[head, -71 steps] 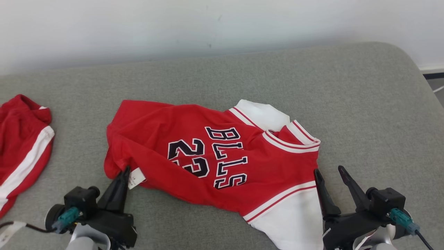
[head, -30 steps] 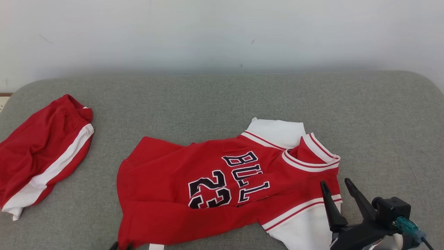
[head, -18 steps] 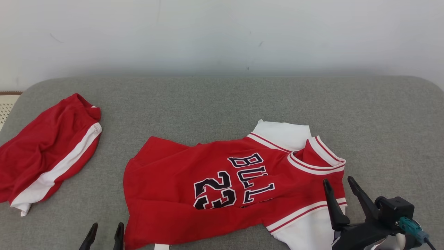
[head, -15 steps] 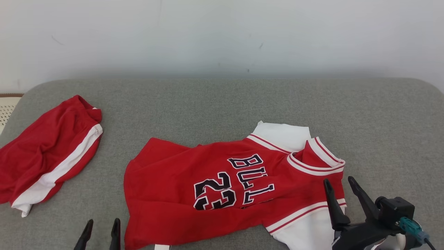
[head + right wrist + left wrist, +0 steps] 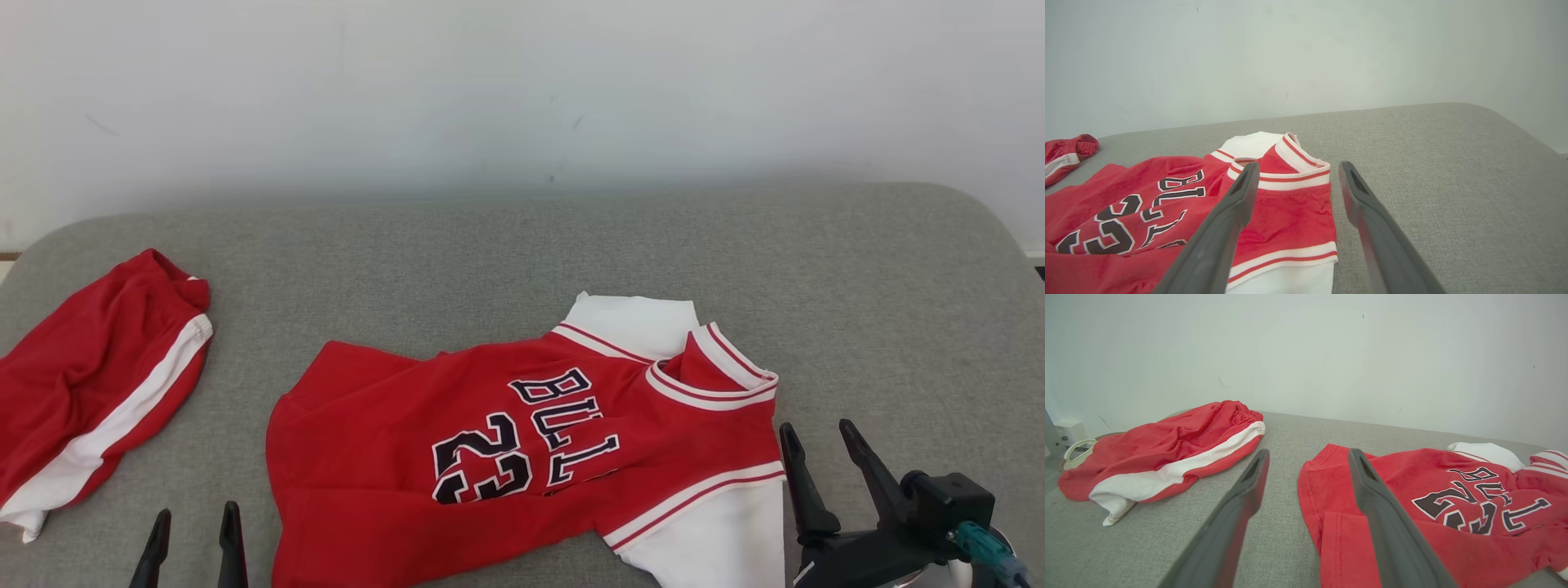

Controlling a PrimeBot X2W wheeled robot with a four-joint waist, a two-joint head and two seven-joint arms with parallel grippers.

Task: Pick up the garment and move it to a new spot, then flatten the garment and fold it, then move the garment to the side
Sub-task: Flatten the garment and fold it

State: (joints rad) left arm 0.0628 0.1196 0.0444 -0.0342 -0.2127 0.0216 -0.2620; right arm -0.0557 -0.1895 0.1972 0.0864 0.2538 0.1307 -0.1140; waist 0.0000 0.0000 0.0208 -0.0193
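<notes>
Head view is showing the red Bulls jersey (image 5: 522, 441) lying toward the near side of the grey padded surface (image 5: 898, 310), well apart from the red shorts (image 5: 90, 384) at the far left. Both hands are hovering with fingers spread and nothing between them: the left hand (image 5: 197, 512) near the hem corner, the right hand (image 5: 816, 426) just beside the near shoulder and its white sleeve (image 5: 710, 547). The near edge is lying folded over (the left wrist view is showing a doubled band (image 5: 1345, 543) there), so a pinch could catch one layer only and drag the cloth into a bunch instead of flattening it. The jersey's long axis is running left to right, collar pointing to the robot's right and slightly away, hem to the left.
</notes>
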